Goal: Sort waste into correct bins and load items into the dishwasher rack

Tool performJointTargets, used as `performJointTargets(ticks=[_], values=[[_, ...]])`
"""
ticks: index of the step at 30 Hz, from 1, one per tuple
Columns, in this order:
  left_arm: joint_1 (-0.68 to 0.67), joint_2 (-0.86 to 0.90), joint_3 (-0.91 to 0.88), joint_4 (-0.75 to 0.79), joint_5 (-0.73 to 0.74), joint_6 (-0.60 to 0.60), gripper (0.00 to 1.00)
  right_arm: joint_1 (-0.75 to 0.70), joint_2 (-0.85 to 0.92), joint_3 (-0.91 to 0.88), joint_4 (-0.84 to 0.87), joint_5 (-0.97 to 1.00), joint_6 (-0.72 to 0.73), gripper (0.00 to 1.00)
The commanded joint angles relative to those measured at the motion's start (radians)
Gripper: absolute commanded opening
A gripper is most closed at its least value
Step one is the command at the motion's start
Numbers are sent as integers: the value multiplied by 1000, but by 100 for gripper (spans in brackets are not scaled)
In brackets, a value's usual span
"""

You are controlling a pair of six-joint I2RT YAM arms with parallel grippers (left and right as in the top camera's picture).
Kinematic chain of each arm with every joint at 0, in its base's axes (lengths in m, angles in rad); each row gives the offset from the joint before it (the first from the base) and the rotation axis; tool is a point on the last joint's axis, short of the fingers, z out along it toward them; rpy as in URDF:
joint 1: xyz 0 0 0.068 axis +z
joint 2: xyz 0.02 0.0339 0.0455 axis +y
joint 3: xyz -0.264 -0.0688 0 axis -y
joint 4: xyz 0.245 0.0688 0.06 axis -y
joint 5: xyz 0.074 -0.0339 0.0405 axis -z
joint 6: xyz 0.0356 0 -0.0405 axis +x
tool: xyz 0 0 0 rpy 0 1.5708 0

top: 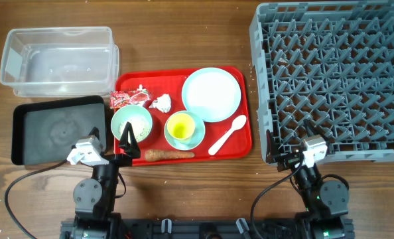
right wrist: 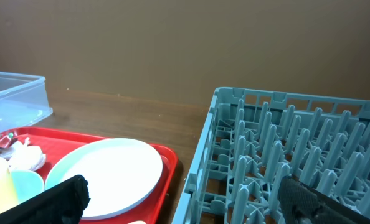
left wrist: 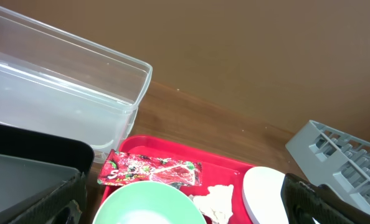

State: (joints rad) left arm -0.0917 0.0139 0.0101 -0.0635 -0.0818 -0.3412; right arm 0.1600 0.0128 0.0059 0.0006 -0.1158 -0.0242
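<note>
On the red tray (top: 240,143) lie the red-and-white wrapper (top: 129,98), the paper ball (top: 161,103), the pale green bowl (top: 131,121) with rice grains (top: 141,131), the yellow cup (top: 181,125) standing in the pale blue bowl (top: 196,136), the pale blue plate (top: 211,94), the white spoon (top: 227,135) and the carrot-like stick (top: 168,155). My left gripper (top: 125,141) is open and empty at the green bowl's near edge (left wrist: 151,202). My right gripper (top: 282,158) is open and empty at the grey rack's (top: 336,73) front left corner (right wrist: 284,149).
The clear tub (top: 58,56) stands at the back left, with the black tray (top: 58,129) in front of it. The left wrist view shows the wrapper (left wrist: 151,171), the paper ball (left wrist: 215,202) and the tub (left wrist: 79,93). The right wrist view shows the plate (right wrist: 104,171).
</note>
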Motion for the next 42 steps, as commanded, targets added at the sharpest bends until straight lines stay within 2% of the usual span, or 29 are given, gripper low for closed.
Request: performJointTargets(ticks=[1, 7, 26, 31, 36, 42], values=[[5, -7, -5, 0, -6, 23, 100, -3, -5, -1, 8, -9, -2, 100], [5, -7, -5, 0, -6, 23, 100, -3, -5, -1, 5, 43, -2, 100], [5, -7, -5, 0, -6, 20, 100, -3, -5, 2, -1, 38, 34, 100], [5, -7, 20, -12, -10, 20, 100, -3, 8, 71, -63, 56, 32, 100], [5, 53, 145, -131, -10, 20, 100, -3, 117, 187, -111, 57, 31, 100], [5, 346, 380, -260, -5, 20, 100, -3, 417, 439, -245, 63, 31, 100]])
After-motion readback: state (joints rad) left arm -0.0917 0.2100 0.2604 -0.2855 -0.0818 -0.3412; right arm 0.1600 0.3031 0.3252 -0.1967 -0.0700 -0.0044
